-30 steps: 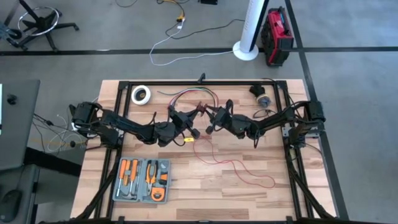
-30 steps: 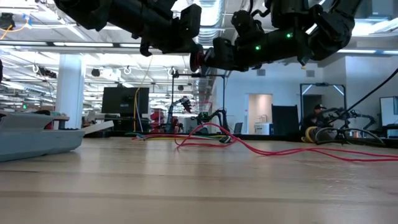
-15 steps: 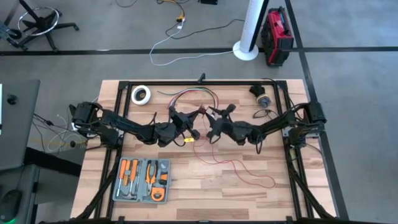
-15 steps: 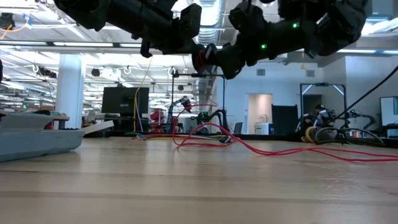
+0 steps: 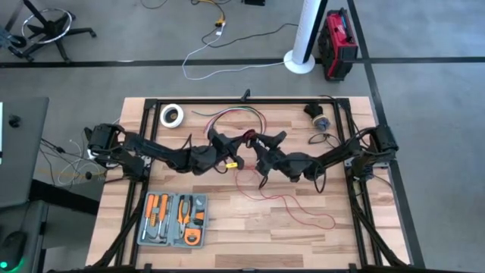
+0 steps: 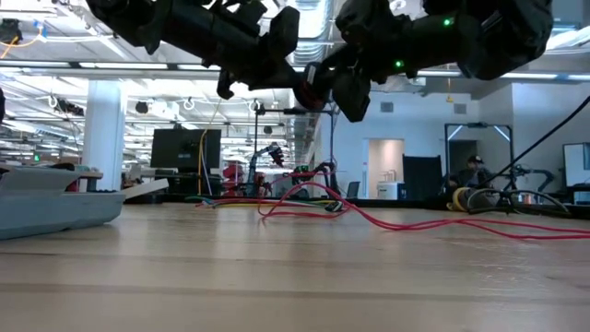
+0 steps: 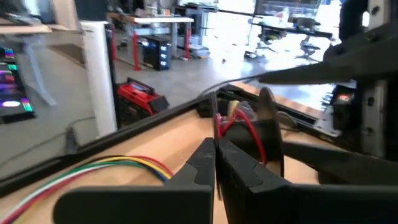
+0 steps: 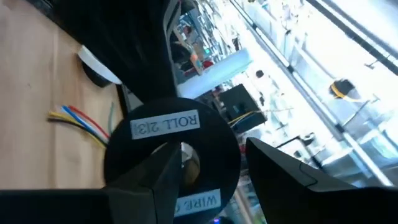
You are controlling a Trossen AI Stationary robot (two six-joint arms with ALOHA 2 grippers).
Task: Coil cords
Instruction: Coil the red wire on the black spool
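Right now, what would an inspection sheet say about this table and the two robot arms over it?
Surface: wooden table, bare towards the near edge.
Job's things: thin red wire sprawls loose across the table middle, running up to the grippers; black spool labelled ROLL 213 in front of the right gripper.
Clutter: grey tool tray with orange-handled tools; tape roll.
Grippers: left gripper shut on the rim of the black spool, raised over the table middle; right gripper open, close beside it.
Cables: multicoloured wire bundle at the far edge; white cable on the floor.
Surroundings: red case and white column beyond the table.
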